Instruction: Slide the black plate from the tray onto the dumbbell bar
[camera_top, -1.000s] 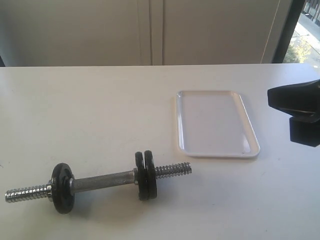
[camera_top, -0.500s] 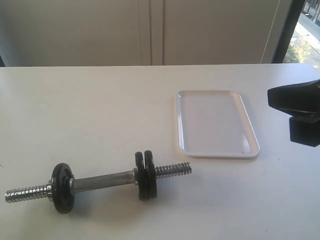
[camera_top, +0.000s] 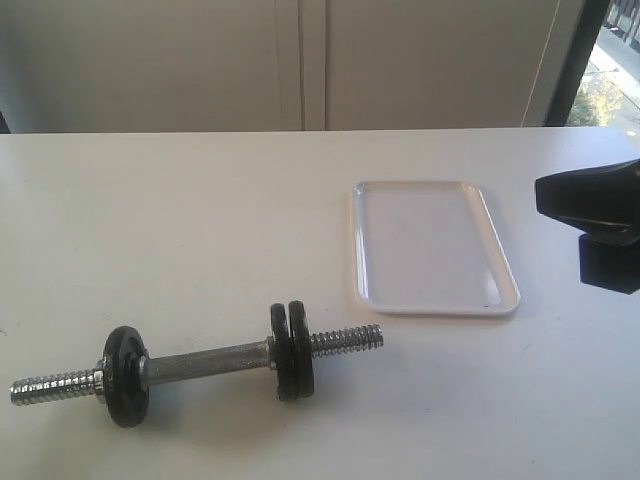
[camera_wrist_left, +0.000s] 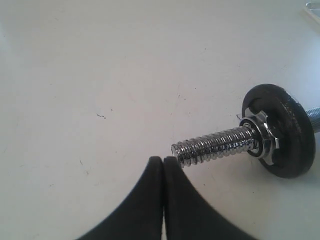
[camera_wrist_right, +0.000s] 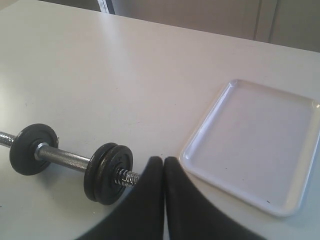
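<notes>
Nothing on the tabletop has shifted since a second ago. On the tabletop (camera_top: 200, 220), the white tray (camera_top: 436, 308) lies near the silver dumbbell bar (camera_top: 205, 360) — the round, rimmed black plate (camera_top: 299, 358) sits on it against a matching disc (camera_top: 277, 340). My left claw (camera_wrist_left: 163, 161) and right claw (camera_wrist_right: 163, 161) — both closed, empty.

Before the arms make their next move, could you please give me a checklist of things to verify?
1. Tray holds no disc: ok, the tray is bare.
2. Black plate on the dumbbell bar: ok, apparently the outer disc, beside another disc, at the end nearer the tray.
3. Left gripper empty: ok, shut, holding nothing.
4. Left gripper clear of the dumbbell bar: cannot tell, its tips sit right beside the threads.
5. Right gripper empty: ok, shut, holding nothing.
6. Nut outside the black plate: not ok, none visible; only the other end's nut shows.
</notes>
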